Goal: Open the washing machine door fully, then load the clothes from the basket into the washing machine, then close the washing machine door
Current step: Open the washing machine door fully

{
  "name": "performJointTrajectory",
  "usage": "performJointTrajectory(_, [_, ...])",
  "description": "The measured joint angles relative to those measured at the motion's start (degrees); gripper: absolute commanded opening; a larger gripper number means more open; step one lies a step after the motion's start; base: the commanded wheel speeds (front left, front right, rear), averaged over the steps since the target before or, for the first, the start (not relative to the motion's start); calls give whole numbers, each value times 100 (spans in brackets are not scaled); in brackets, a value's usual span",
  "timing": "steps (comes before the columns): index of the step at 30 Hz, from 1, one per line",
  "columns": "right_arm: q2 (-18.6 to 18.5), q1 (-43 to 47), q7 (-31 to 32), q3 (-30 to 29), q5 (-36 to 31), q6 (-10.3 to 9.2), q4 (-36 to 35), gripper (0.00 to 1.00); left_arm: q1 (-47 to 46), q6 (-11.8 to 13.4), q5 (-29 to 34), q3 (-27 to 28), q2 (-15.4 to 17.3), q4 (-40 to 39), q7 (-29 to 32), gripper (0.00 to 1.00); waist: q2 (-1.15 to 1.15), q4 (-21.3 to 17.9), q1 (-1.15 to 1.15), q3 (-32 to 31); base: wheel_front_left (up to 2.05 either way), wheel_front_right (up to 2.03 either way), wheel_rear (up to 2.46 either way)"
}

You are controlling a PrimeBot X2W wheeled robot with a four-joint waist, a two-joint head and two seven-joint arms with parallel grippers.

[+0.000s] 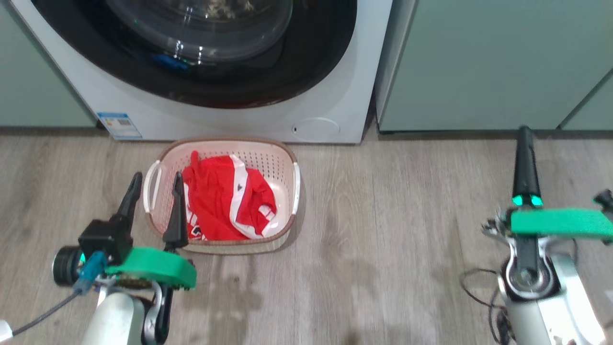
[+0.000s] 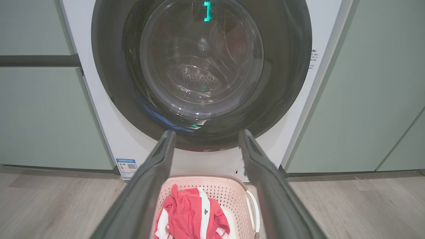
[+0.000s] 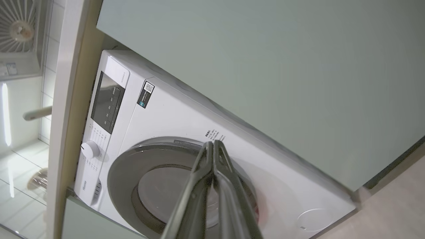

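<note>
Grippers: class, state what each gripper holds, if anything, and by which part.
Nothing is held. The left gripper is open and empty near the basket; the right gripper is shut on nothing.

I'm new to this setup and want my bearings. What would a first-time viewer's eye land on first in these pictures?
The bright red clothes with white stripes stand out first, heaped in the cream basket on the floor right before the washing machine. Above them sits the closed washing machine door, its wide glossy black rim circling a clear glass bowl. The left end effector hangs open by the basket's left edge.
</note>
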Motion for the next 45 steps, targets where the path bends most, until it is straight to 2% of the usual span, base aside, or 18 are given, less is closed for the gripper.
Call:
performJointTrajectory(4, [0,-515,76,105,903,0,259,0,-187,-25,1,-19,-1,-109,-1,100,0,31,0,193,0,0,0])
performJointTrajectory(14, [-229,-1952,749,-202,1798,-1,1001,0,-677,-134,1,-82,-76,-243,-4,100,0,270,0,831,0,0,0])
performJointTrajectory(21, [-561,-3044,1310,-247,1984,-1,1597,0,-1095,-282,29,-144,-208,-300,-16,100,0,510,1,1299,0,0,0])
performJointTrajectory(29, [-884,-4241,2051,-60,1972,-1,2621,0,-1505,-477,34,-141,-374,-299,-16,100,0,873,1,1803,0,0,0])
performJointTrajectory(45, [-893,-6317,2773,402,1459,-2,4320,0,-1858,-634,92,-51,-519,-236,-18,100,-1,1154,0,2396,0,0,0])
